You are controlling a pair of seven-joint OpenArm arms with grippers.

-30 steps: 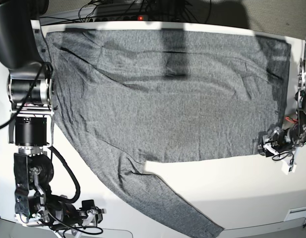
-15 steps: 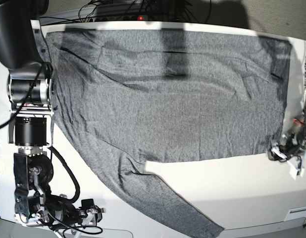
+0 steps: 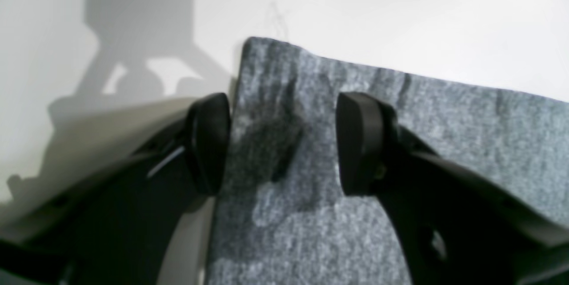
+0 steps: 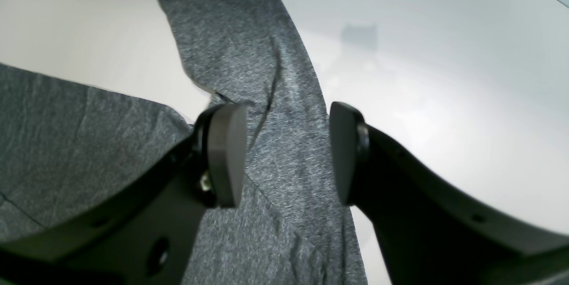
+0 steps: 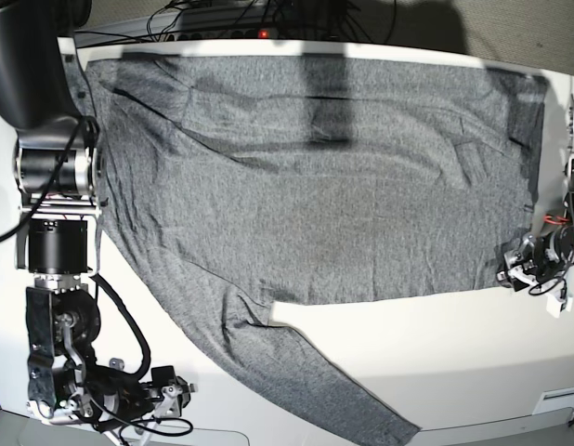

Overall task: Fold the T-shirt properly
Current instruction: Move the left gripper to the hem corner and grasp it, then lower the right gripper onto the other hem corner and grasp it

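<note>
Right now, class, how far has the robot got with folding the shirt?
Done: the shirt lies flat on the table, its far side and that sleeve folded in over the body, the other sleeve trailing toward the near edge. In hand: the left gripper, open, straddles a bottom corner, and the right gripper, open, hangs over the sleeve near the armpit; neither grips cloth. Left: folding in the near side and its sleeve, then the remaining folds.

Probably a robotics lab: white table [image 5: 436,362], cables [image 5: 222,17] tangled behind it.

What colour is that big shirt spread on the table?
Heather grey, plain with no print: the long-sleeved knit shirt shows best in the base view.
</note>
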